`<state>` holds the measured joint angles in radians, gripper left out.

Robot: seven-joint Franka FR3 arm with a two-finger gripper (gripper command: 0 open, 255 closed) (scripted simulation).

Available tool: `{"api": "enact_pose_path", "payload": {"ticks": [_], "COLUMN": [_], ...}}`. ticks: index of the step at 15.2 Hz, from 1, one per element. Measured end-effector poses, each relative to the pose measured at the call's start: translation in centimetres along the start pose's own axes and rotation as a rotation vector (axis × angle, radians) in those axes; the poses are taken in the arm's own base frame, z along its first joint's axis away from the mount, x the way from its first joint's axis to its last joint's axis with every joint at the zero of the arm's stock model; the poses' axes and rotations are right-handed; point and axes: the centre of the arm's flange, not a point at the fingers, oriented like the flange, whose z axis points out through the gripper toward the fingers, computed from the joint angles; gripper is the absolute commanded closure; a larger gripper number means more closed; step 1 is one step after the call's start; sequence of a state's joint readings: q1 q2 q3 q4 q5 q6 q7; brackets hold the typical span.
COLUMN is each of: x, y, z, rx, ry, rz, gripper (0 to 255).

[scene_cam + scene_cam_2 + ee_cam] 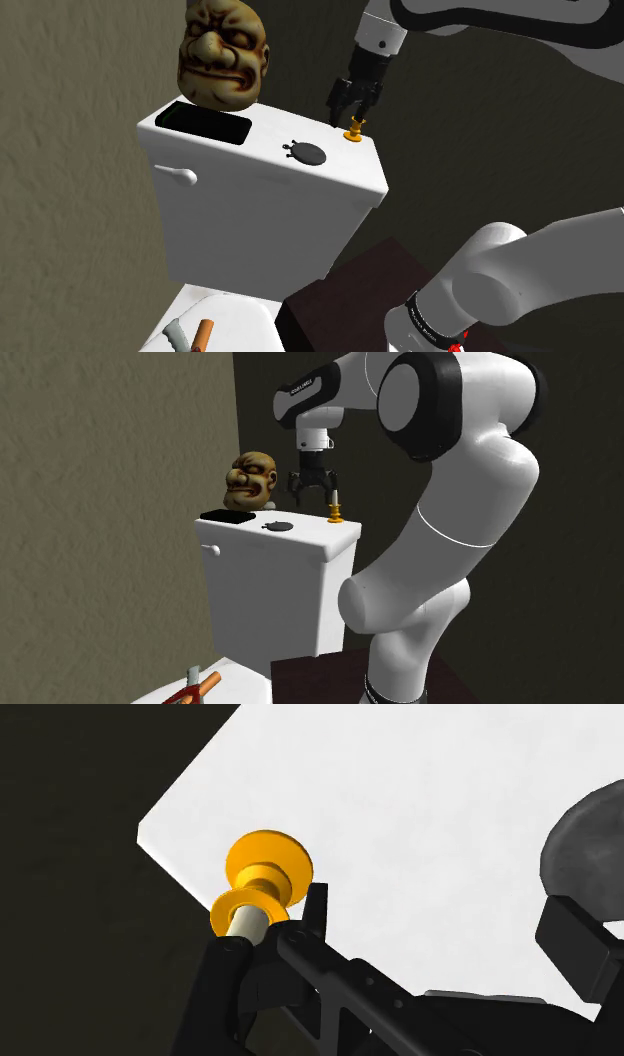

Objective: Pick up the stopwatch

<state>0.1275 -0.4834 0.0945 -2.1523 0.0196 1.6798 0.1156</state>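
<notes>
Four items sit on the white toilet tank lid (262,152), listed from the shoulder view's left. First, a brown grimacing mask (222,55) at the back corner. Second, a flat black slab (212,124) lying just in front of it. Third, the stopwatch (309,153), a dark grey disc lying flat near the lid's middle, untouched. Fourth, a small orange peg-like stand (354,131), upright at the far right corner. The hand (353,104) hangs directly above that stand, fingers apart and holding nothing, just beside the stopwatch.
</notes>
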Motion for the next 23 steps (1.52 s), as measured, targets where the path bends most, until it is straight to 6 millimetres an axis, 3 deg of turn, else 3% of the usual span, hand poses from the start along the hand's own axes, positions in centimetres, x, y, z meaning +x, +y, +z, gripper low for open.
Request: {"api": "enact_pose_path", "payload": {"ticks": [10, 18, 19, 23], "x": [4.8, 5.0, 5.0, 4.8], "y": [-12.2, -12.9, -12.9, -13.3], "z": [1.4, 5.1, 5.2, 4.9], "rx": [0.003, 0.003, 0.003, 0.011], "ry": [-0.068, -0.072, -0.072, -0.06], "rz": [-0.215, -0.227, -0.227, -0.231], "gripper": [0, 0, 255, 255]}}
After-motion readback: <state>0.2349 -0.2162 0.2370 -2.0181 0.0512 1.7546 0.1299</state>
